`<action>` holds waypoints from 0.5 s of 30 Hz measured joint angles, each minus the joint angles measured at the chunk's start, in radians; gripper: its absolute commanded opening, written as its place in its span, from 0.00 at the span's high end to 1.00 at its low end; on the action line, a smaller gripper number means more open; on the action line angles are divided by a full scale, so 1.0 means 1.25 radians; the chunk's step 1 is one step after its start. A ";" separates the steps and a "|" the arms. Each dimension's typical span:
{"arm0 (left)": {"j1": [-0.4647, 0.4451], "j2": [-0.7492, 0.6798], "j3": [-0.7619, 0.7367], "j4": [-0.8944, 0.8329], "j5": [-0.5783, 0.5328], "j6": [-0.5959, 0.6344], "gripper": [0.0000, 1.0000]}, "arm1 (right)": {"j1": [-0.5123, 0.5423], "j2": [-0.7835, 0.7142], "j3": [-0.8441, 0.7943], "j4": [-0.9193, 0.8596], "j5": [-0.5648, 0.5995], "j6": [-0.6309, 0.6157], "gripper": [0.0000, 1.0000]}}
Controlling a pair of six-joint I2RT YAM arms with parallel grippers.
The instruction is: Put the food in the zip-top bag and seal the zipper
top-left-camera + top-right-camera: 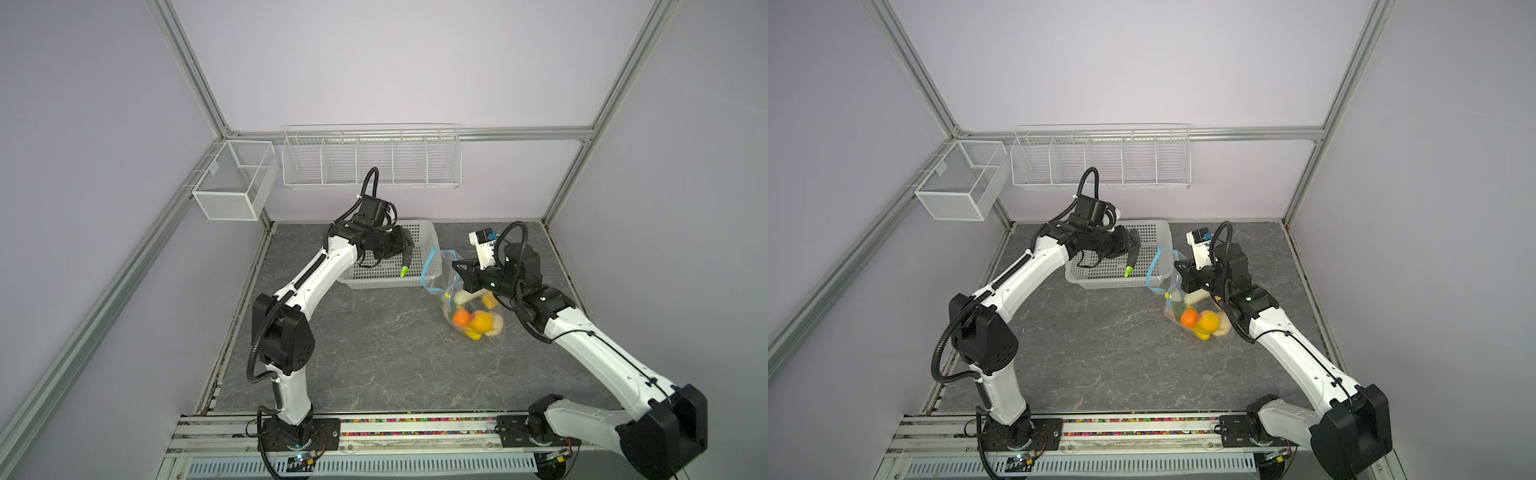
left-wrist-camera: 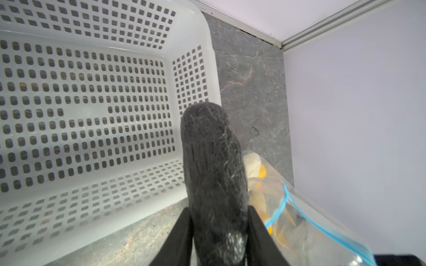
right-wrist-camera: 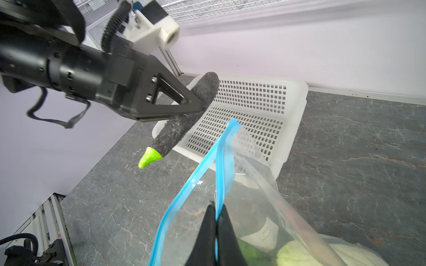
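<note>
In both top views we see the left arm rise from the lower left of the frame and bend toward the centre, its wrist above the white basket (image 1: pixel 428 232). The left claw (image 1: pixel 405 251) is clamped on a long black food piece (image 1: pixel 408 258), green tip pointing down. The right wrist view adds that this piece (image 3: pixel 184 124) hangs tilted, gripped above mid-length.

Just right of the basket, the zip-top bag (image 1: pixel 494 332) sits on the grey surface (image 1: pixel 374 353), its mouth raised, with orange, yellow and beige food (image 1: pixel 478 320) at its bottom. The zipper (image 1: pixel 428 266) gapes in a loop.

The right arm reaches in from the lower right. Only its wrist view shows the right claw (image 3: pixel 216 221) pinched together on the blue zipper strip
</note>
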 measured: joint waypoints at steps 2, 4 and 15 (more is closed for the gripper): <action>0.002 -0.027 -0.007 -0.013 0.023 -0.001 0.65 | 0.000 -0.001 -0.006 0.005 0.000 0.000 0.93; 0.003 -0.046 -0.009 -0.027 0.044 -0.002 0.65 | 0.000 -0.001 -0.009 0.008 -0.001 0.000 0.93; 0.005 -0.140 -0.130 -0.042 0.216 -0.033 0.65 | 0.000 -0.001 -0.009 0.012 -0.016 -0.006 0.93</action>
